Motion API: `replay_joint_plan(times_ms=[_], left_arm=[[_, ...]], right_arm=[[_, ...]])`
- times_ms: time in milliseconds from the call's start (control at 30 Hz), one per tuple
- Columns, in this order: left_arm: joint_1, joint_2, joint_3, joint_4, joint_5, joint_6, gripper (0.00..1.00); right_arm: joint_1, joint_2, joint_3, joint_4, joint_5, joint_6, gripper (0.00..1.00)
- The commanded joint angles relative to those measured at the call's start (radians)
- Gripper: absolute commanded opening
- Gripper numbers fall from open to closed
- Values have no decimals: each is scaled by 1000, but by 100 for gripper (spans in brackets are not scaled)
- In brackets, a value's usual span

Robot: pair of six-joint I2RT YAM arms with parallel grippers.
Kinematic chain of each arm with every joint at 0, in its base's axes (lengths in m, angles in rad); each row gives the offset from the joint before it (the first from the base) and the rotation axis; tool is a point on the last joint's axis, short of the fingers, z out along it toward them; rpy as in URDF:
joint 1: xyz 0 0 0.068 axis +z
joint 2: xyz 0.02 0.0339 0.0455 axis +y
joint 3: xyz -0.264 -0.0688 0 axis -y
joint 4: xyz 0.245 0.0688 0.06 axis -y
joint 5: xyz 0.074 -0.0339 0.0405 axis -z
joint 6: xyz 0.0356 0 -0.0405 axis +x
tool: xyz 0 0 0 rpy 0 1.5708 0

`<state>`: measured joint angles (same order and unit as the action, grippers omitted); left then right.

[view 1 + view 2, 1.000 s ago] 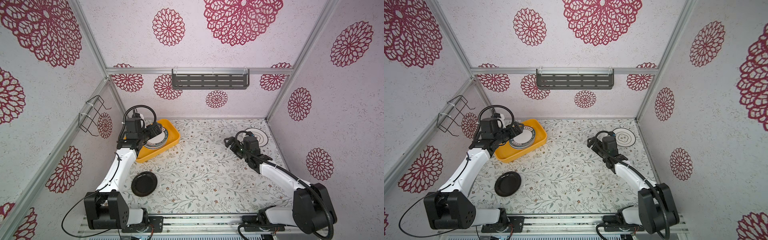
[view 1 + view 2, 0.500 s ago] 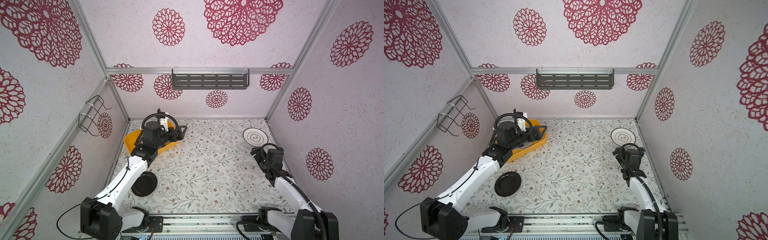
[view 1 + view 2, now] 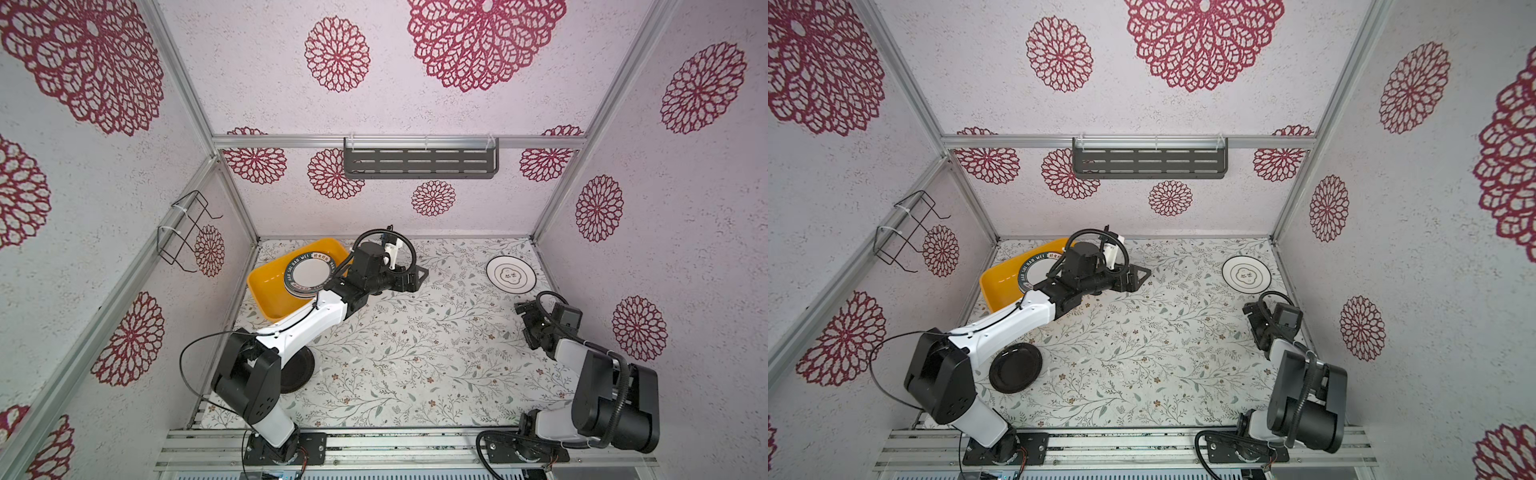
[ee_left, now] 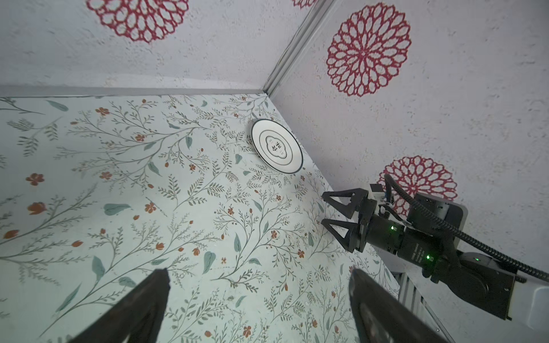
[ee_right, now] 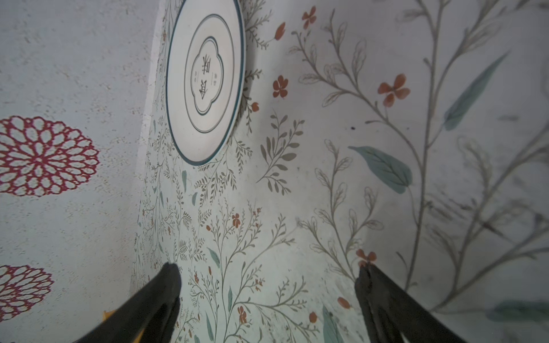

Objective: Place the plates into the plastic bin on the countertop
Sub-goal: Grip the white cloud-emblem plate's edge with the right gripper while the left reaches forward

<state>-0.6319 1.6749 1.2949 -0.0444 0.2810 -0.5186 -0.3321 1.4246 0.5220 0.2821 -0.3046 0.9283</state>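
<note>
The right gripper [image 3: 524,321] is hanging wide open and empty at the right edge of a top view. The round white plate with black rings and a flower outline [image 3: 511,272] is lying flat just above it, near the upper right corner of the white leaf-printed countertop [image 3: 415,353]. The left gripper [image 3: 415,276] is likewise standing fully spread and holding nothing, just right of the shallow yellow-orange plastic bin [image 3: 266,291]. The bin is sitting at the upper left and carrying a stack of teal-rimmed white plates [image 3: 309,272]. A small glossy black plate [image 3: 1015,368] is lying at the lower left by the left arm's base.

The right arm is probably reaching for the ringed plate, which is sitting ahead of its spread fingers in the right wrist view. Doing this well is calling for a low approach to the near rim, one finger sliding under the lip and one over it, because the wall is leaving little room on the far side.
</note>
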Motion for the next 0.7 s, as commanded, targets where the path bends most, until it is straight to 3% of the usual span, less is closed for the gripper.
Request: replay_joint_plan(times_ms=[0,333,500,667], left_arm=[[-40,48,43,1,-15,37,97],[-97,162,110,23,-49,11,97],[-96,160,116,-5,-93,10,97],[-96,154,102,-9,-156,0,97]], right_arm=[[-17,39,38,94,-62,32,96],[-45,298,109,302,-135,142,89],[-45,436,163,393,-159,219,79],[-45,517,220,376,-146,244,68]])
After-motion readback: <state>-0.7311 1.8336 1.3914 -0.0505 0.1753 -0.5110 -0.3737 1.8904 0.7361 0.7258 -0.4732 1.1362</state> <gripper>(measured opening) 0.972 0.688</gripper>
